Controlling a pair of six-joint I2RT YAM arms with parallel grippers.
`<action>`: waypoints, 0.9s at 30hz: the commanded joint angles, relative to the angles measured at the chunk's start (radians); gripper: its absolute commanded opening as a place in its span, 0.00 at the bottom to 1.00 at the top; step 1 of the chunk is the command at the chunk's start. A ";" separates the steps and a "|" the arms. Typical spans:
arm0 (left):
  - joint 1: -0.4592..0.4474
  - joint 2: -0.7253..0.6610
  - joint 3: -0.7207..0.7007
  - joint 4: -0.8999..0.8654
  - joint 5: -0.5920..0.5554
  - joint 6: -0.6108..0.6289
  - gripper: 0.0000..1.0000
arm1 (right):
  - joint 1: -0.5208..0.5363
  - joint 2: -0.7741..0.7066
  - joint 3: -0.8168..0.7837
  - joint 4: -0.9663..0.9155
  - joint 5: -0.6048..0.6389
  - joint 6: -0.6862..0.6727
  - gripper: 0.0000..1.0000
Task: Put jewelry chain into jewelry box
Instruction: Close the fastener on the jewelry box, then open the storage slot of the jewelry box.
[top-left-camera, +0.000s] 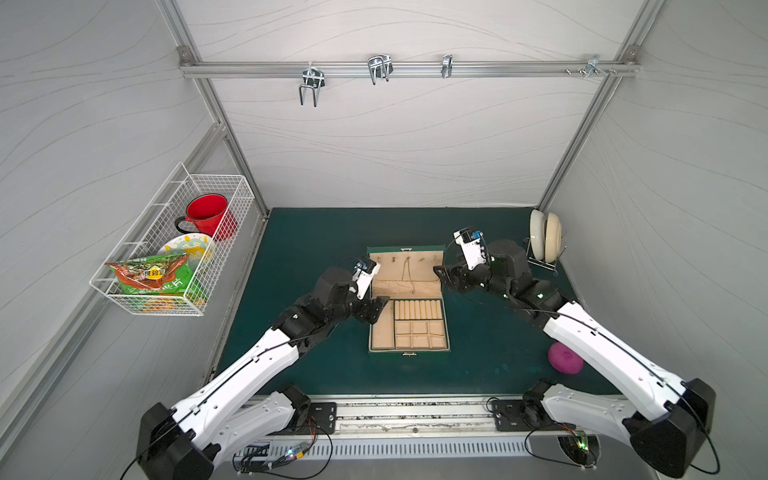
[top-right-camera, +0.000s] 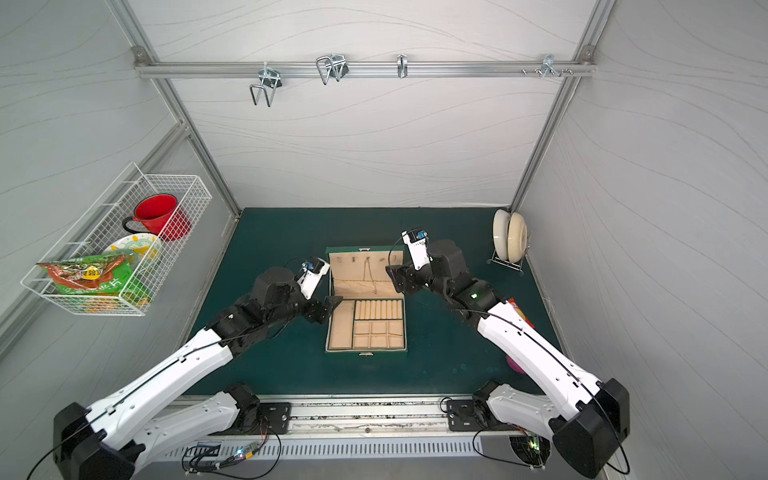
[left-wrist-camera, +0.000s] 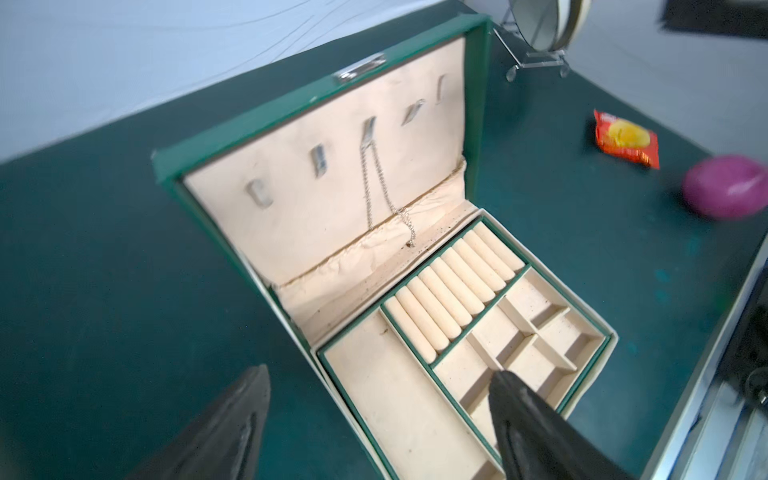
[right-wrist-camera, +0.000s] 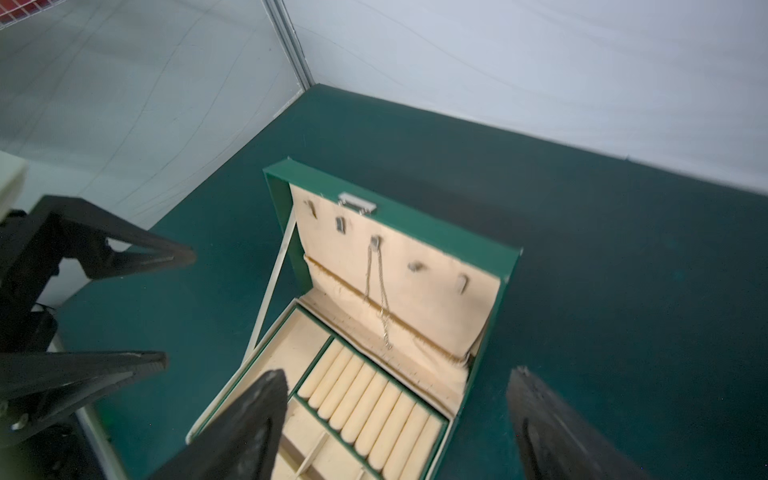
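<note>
The dark green jewelry box stands open in the middle of the table, its lid upright. The silver jewelry chain hangs from the middle hook inside the lid, and its end lies on the lining pocket. My left gripper is open at the box's left edge and holds nothing. By the lid's right side, my right gripper is open too, with nothing in it.
A white wire basket on the left wall holds a red mug, a plate and snack bags. At the back right is a rack with cream plates. A purple round thing and a red snack packet lie at the right.
</note>
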 joint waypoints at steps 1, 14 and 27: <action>-0.004 0.092 0.040 -0.045 0.089 0.408 0.83 | -0.017 -0.073 -0.081 0.133 -0.068 0.256 0.83; 0.089 0.441 0.120 0.253 0.055 0.745 0.50 | -0.019 -0.075 -0.202 0.264 -0.143 0.329 0.77; 0.132 0.546 0.142 0.251 0.109 0.736 0.38 | -0.019 -0.045 -0.208 0.289 -0.171 0.340 0.76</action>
